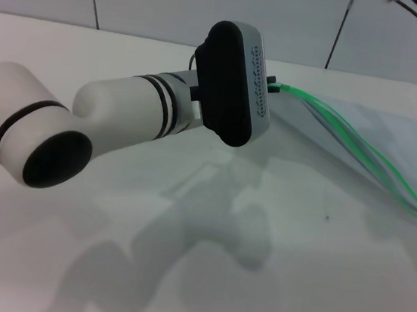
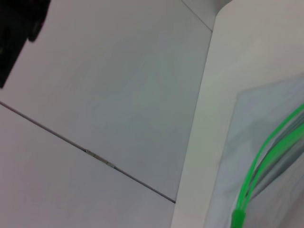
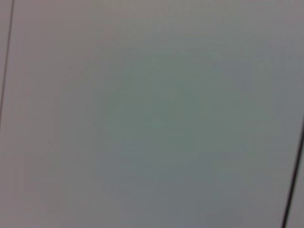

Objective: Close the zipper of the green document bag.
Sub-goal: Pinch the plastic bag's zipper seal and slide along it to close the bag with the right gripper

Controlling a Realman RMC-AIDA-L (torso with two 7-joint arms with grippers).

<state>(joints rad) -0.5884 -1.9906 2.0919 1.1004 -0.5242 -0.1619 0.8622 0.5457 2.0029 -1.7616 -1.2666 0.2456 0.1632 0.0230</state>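
Currently the left hand [image 1: 272,84] sits at the near end of the zipper [image 1: 347,139], raised above the desk [image 1: 179,274]; it is nearly closed, pinching something, most likely the slider. From that point two bright green zipper tracks run away toward the robot's right, visibly separated along their length, which indicates the zipper is not yet closed. The green document bag [image 1: 378,139] lies partly lifted at the hand's end, with the remainder resting flat on the desk. The left wrist view shows the tracks joining at a single green end [image 2: 237,217] beside the bag's translucent panel [image 2: 266,156]. The right hand is out of view; only part of that arm shows at the upper right corner of the head view. Likely risks: an unanchored bag may slide or lift with the pull rather than let the slider travel, and diverging tracks may jam the slider.
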